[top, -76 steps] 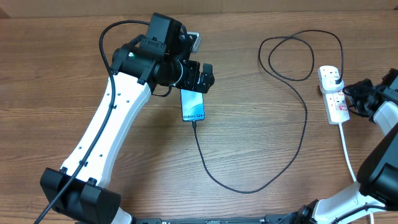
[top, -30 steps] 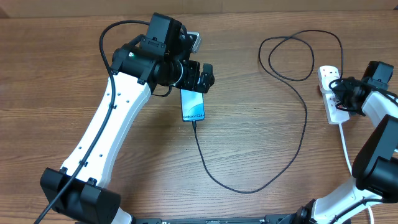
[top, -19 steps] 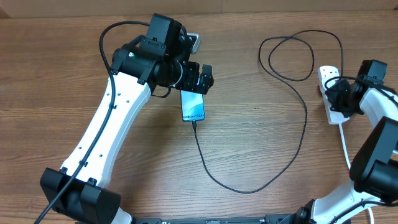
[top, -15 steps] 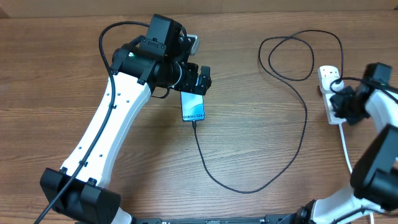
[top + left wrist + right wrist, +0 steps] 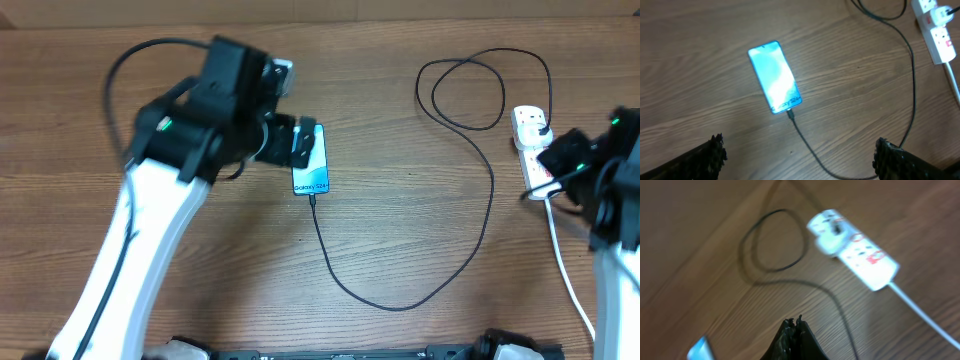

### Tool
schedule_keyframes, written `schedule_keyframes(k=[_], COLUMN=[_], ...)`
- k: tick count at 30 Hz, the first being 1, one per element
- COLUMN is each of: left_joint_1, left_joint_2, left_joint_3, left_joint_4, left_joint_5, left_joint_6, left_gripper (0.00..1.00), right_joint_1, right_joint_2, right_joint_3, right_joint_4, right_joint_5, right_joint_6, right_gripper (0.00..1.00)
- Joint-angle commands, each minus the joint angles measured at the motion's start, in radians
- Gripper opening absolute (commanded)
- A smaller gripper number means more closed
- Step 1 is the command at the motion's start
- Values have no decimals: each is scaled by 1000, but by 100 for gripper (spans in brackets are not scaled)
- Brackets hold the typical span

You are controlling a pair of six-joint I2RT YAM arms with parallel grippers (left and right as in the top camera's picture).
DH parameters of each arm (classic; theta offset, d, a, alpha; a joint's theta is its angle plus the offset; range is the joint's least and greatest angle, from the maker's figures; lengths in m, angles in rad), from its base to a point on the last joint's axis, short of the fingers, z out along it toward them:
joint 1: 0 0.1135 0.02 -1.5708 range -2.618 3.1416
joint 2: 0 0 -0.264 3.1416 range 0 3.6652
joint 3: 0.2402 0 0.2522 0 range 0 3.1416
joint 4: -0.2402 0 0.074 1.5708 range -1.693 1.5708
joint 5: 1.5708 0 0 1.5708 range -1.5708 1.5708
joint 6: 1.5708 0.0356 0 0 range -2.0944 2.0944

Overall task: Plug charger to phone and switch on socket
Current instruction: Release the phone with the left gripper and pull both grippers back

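- Two arms reach over a wooden table (image 5: 420, 235), both blurred in the overhead view.
- Left gripper (image 5: 300, 143) hangs by the upper left edge of the phone (image 5: 312, 168). Its jaws are spread wide and hold nothing. In the left wrist view its fingertips (image 5: 715, 150) sit at the two bottom corners of the frame, with the phone (image 5: 775, 76) flat on the wood between and beyond them, apart from both.
- Phone lies face up left of centre, its screen lit bright blue-cyan.
- Charger (image 5: 400, 303) has its small connector tip (image 5: 790, 114) at the phone's lower end. Its thin black cable runs down, curves right and climbs to a loop (image 5: 470, 90) at the top, then reaches the socket (image 5: 535, 165).
- Socket rests at the right edge of the table, a plug (image 5: 540, 125) seated in its upper end and a thick white cord (image 5: 565, 265) trailing from its lower end.
- Right gripper (image 5: 562, 155) is raised high above the table, over the socket's right side. Its fingers (image 5: 795, 330) are pressed together with nothing between them.
- Right wrist view is blurred: the socket (image 5: 855, 255) with its red markings lies ahead of the fingers, not touching them.
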Motion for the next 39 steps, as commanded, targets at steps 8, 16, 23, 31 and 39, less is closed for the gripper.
schedule_keyframes(k=[8,16,23,31,39], left_joint_1=[0,0,0,0,0], left_joint_2=[-304,-525,-585,-556,-518], left_joint_3=[-166,-364,-386,-386,-386], left_joint_4=[-36,5,3,-19,-18], left_joint_5=[-69,-69,-98,-98,-98], left_joint_6=[-3,-3,-7,-7,-7], left_gripper=[100,100,100,100,100], right_joint_1=[403,500,500,500,500], right_joint_2=[-219,-240,-240,-239,-239], right_joint_3=[16,16,16,16,16], right_joint_4=[-84,-190,-203,-203,-203], right_joint_5=[-72,-73,-73,-73,-73], right_joint_6=[-123,-144,-144,-144,-144], right_gripper=[9,100,100,100,100])
